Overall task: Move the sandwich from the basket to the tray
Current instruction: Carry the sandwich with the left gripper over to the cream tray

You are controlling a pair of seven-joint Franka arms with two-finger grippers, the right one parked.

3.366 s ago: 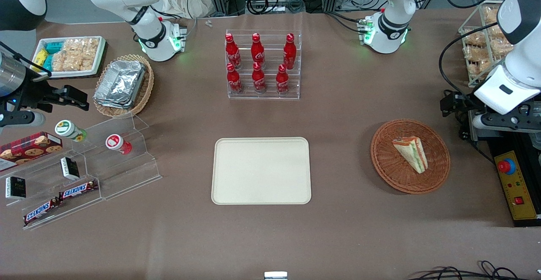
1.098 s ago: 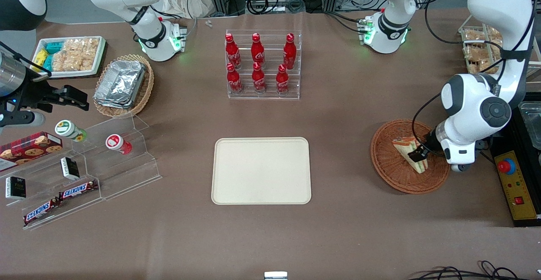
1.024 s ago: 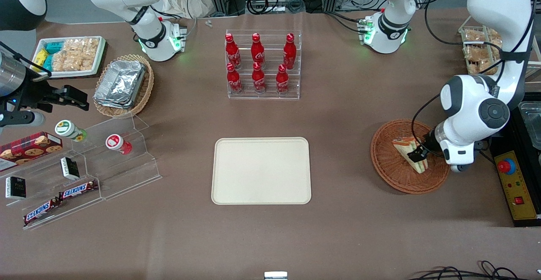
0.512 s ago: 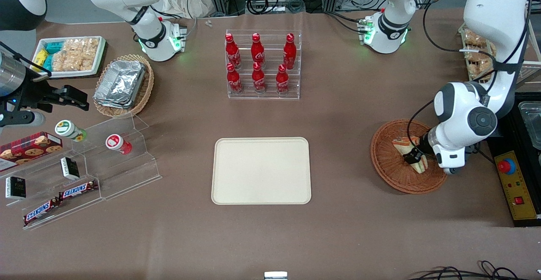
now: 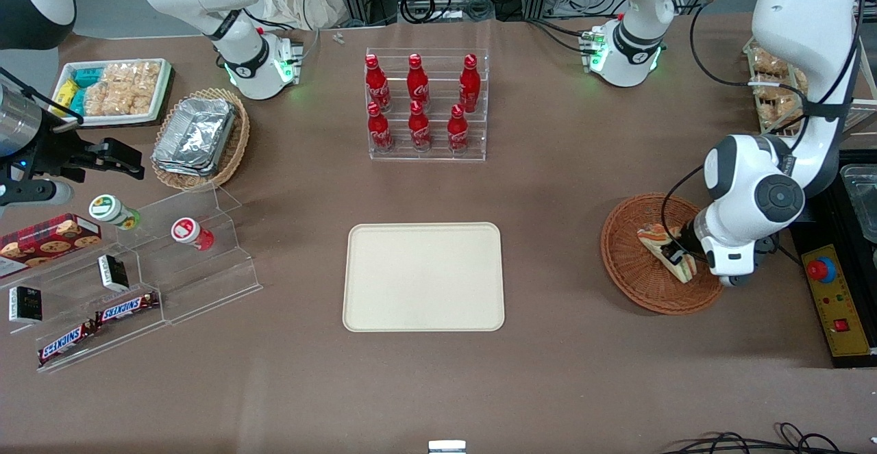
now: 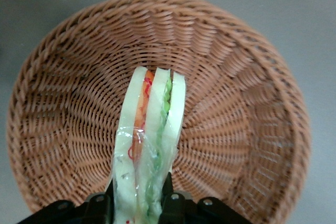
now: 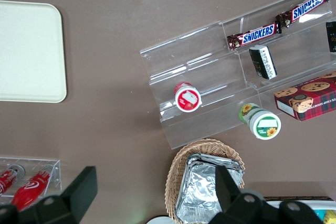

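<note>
The sandwich (image 5: 652, 236) is a wrapped wedge of pale bread with green and red-orange filling, inside the round reddish-brown basket (image 5: 629, 272) toward the working arm's end of the table. My left gripper (image 5: 675, 257) is down in the basket and shut on the sandwich's middle. In the left wrist view the sandwich (image 6: 153, 121) stands on edge between the two black fingers (image 6: 174, 203), which press its bread faces, with the basket's (image 6: 247, 82) weave all around. The cream tray (image 5: 423, 276) lies flat at mid-table with nothing on it.
A clear rack of red cola bottles (image 5: 425, 108) stands farther from the front camera than the tray. A yellow emergency-stop box (image 5: 834, 303) and a wire rack of snacks (image 5: 774, 77) flank the basket. An acrylic snack stand (image 5: 144, 269) and a foil-tray basket (image 5: 199, 139) sit toward the parked arm's end.
The left arm came down over the basket and its fingers shut on the sandwich. In the last half second the sandwich stayed on its edge.
</note>
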